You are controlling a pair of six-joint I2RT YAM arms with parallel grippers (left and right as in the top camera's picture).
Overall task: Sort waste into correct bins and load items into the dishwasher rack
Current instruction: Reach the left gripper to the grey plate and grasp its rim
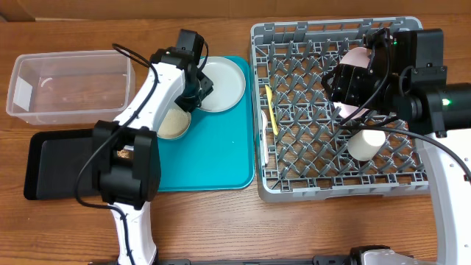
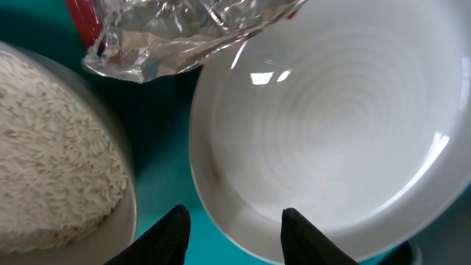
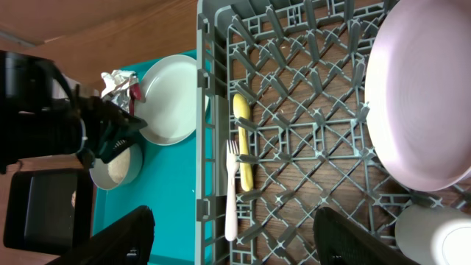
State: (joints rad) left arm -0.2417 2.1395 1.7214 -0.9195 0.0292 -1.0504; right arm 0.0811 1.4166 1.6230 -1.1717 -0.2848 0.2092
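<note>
Jaws of left gripper (image 2: 232, 235) apart over rim of grey plate (image 2: 331, 125) at far edge of teal tray (image 1: 213, 154), foil wrapper (image 2: 184, 37) just beside. Right gripper (image 3: 243, 235) wide apart, holding nothing, above rack (image 3: 208, 88), pink plate (image 3: 419, 96) upright near far edge.

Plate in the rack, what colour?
Pale pink; the plate shows best in the right wrist view.

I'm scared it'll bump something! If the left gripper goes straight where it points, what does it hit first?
Probably the near rim of the pale grey plate: the open left gripper straddles it, one finger over the teal tray. Depth is hard to judge.
</note>
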